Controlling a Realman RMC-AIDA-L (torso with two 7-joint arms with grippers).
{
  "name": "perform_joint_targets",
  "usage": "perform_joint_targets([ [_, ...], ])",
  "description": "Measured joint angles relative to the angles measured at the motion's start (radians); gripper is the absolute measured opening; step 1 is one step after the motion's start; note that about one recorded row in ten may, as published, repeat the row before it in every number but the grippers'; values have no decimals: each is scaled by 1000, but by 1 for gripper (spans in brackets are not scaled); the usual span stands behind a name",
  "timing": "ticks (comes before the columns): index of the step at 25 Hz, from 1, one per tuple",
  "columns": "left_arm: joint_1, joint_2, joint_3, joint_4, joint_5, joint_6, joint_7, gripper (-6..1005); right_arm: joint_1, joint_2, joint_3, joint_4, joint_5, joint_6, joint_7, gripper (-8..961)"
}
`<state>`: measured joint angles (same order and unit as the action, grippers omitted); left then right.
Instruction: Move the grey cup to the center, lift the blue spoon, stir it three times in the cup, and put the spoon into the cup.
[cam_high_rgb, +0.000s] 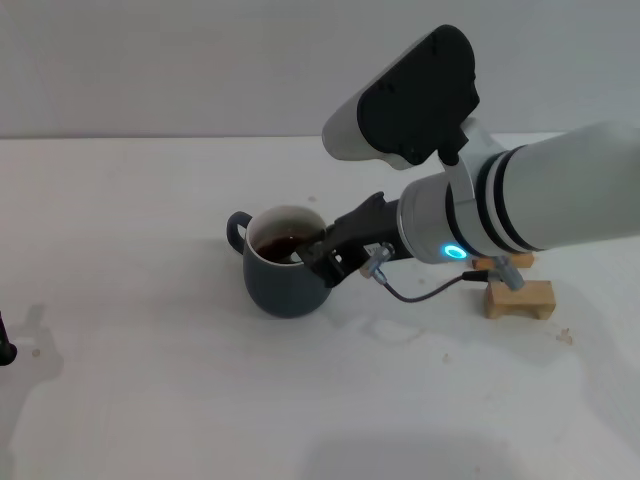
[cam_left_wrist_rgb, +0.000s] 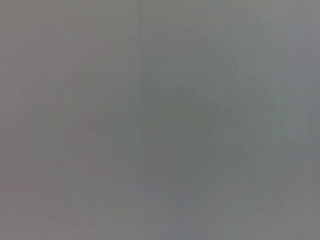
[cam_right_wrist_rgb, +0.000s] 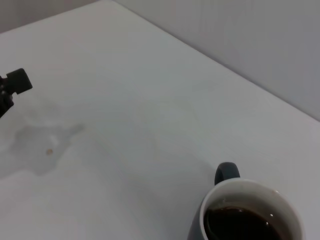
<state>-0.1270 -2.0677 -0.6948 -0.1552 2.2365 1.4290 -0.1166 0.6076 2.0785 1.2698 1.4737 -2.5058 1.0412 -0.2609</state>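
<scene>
We see the right gripper (cam_high_rgb: 318, 252) at the grey cup (cam_high_rgb: 285, 275) rim, jaws state unclear, blue spoon hidden; a sideways nudge could tip coffee onto the table (cam_high_rgb: 150, 400).

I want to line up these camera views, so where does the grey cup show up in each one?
Head view: the grey cup stands mid-table, the right gripper at its rim.
Left wrist view: not in it, only blank grey.
Right wrist view: at the lower edge, cut off.
Shared landmark: its loop handle and dark liquid.
</scene>
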Motion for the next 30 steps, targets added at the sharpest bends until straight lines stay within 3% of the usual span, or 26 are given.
perform_joint_targets([
  [9, 0, 1, 0, 0, 0, 1, 0, -2, 25, 0, -8, -89, 12, -152, -44, 155],
  [18, 1, 2, 0, 3, 0, 3, 0, -2, 7, 0, -2, -84, 31, -168, -48, 164],
  [23, -1, 2, 0, 6, 0, 3, 0, -2, -18, -1, 1, -62, 25, -202, -57, 393],
  [26, -1, 2, 0, 7, 0, 2, 0, -2, -88, -2, 1, -18, -11, -311, -89, 393],
  [27, 0, 2, 0, 7, 0, 2, 0, -2, -197, -2, -22, 30, -76, -481, -133, 393],
  [28, 1, 2, 0, 8, -1, 2, 0, -2, -243, -1, -37, 44, -98, -557, -154, 393],
  [29, 1, 2, 0, 8, -1, 2, 0, -2, -243, -1, -37, 44, -98, -557, -154, 392],
  [30, 2, 2, 0, 8, -1, 2, 0, -2, -299, -1, -58, 57, -124, -655, -177, 392],
])
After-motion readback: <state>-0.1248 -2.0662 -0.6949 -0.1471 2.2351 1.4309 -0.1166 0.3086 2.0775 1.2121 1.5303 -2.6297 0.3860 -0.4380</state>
